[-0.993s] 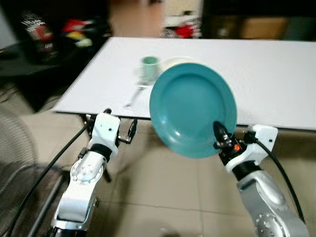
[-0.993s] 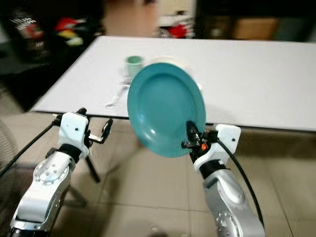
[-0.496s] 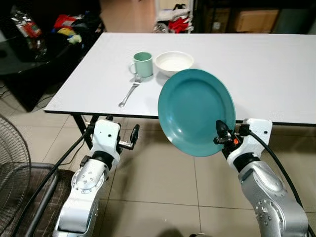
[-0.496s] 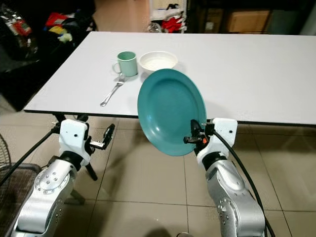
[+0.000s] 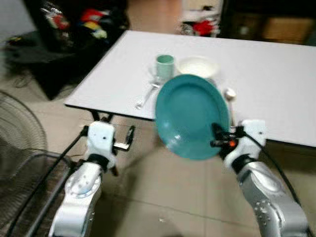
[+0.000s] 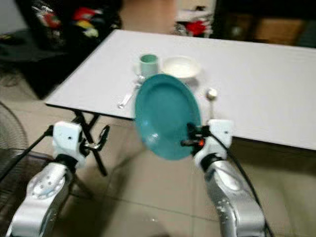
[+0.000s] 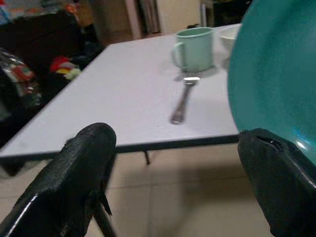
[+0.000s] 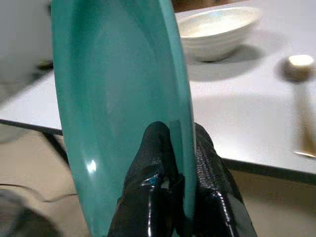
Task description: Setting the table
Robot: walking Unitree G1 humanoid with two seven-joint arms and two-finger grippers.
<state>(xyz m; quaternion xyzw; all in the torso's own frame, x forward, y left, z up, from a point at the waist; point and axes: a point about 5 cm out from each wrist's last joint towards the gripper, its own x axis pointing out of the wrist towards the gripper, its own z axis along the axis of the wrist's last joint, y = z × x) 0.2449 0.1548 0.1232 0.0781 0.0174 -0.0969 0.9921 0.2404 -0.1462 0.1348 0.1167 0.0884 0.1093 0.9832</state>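
Observation:
My right gripper (image 5: 216, 138) is shut on the lower rim of a teal plate (image 5: 190, 114), held upright on edge in front of the white table (image 5: 276, 79); its fingers (image 8: 163, 173) pinch the rim of that plate (image 8: 118, 98). On the table stand a green mug (image 5: 164, 65) and a white bowl (image 5: 198, 66). A fork (image 5: 147, 97) lies before the mug, and a spoon (image 5: 229, 95) lies right of the plate. My left gripper (image 5: 129, 136) is open, low in front of the table's near left corner, with nothing between its fingers (image 7: 84, 168).
A wire fan guard (image 5: 19, 143) stands at the left on the tiled floor (image 5: 163, 197). Dark furniture with colourful clutter (image 5: 74, 24) sits beyond the table's left side. The right half of the tabletop is bare.
The whole view has shifted and blurred, so the camera moved. A spoon has come into view right of the plate. The plate stays in my right gripper.

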